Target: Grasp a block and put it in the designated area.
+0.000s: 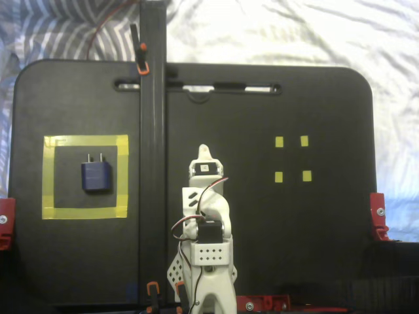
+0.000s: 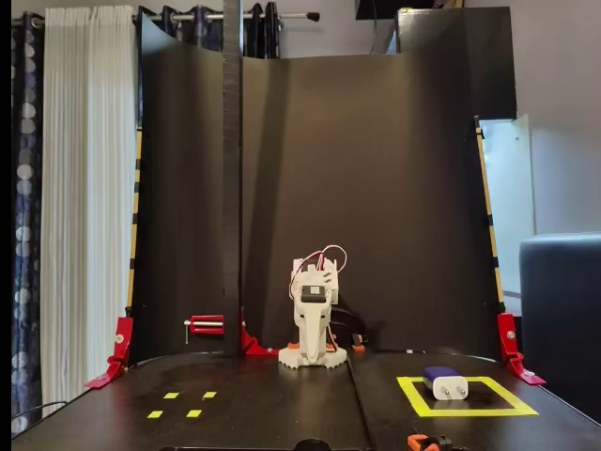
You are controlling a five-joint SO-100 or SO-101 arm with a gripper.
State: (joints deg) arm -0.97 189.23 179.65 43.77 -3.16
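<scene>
My arm sits folded at the table's middle; its gripper (image 1: 204, 152) points away from the base, touching nothing, jaws apparently closed and empty. The block (image 1: 95, 175) (image 2: 444, 382) lies inside the designated area (image 1: 85, 212) (image 2: 467, 411), prongs toward the far edge in a fixed view. I can read no writing.

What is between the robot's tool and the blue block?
In a fixed view from above, a long, low black strip crosses between the tool and the blue block, plus yellow tape.
</scene>
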